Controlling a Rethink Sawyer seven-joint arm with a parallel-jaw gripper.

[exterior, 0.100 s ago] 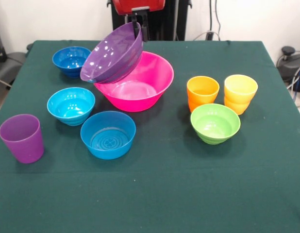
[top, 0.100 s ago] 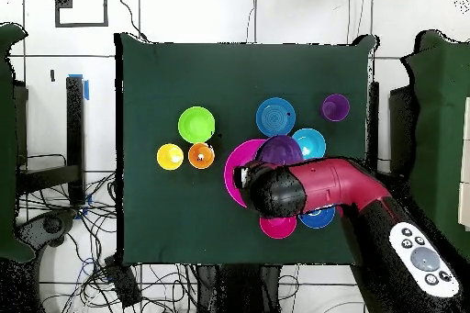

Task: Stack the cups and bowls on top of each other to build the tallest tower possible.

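Front view: the gripper [exterior, 0.100 s ago: 138,30] comes down from the top edge and pinches the far rim of the purple bowl [exterior, 0.100 s ago: 112,54], one finger on each side of the wall. The bowl hangs steeply tilted, its mouth turned toward the camera and to the picture's left, its lower edge over the near-left rim of the pink bowl [exterior, 0.100 s ago: 140,82]; whether the two touch is not clear. The pink bowl sits upright on the green table [exterior, 0.100 s ago: 155,184]. To its left stand the dark blue bowl [exterior, 0.100 s ago: 71,60], the cyan bowl [exterior, 0.100 s ago: 71,105] and, nearer, the blue bowl [exterior, 0.100 s ago: 108,134]. The purple cup [exterior, 0.100 s ago: 22,138] stands at the near left, apart from them. On the right, the orange cup [exterior, 0.100 s ago: 202,92] and yellow cup [exterior, 0.100 s ago: 240,92] stand side by side, the green bowl [exterior, 0.100 s ago: 215,123] just in front of them. In the overhead view the red arm [top, 0.100 s ago: 340,185] covers much of the pink bowl, and a small red-pink bowl [top, 0.100 s ago: 277,227] shows just beside it.
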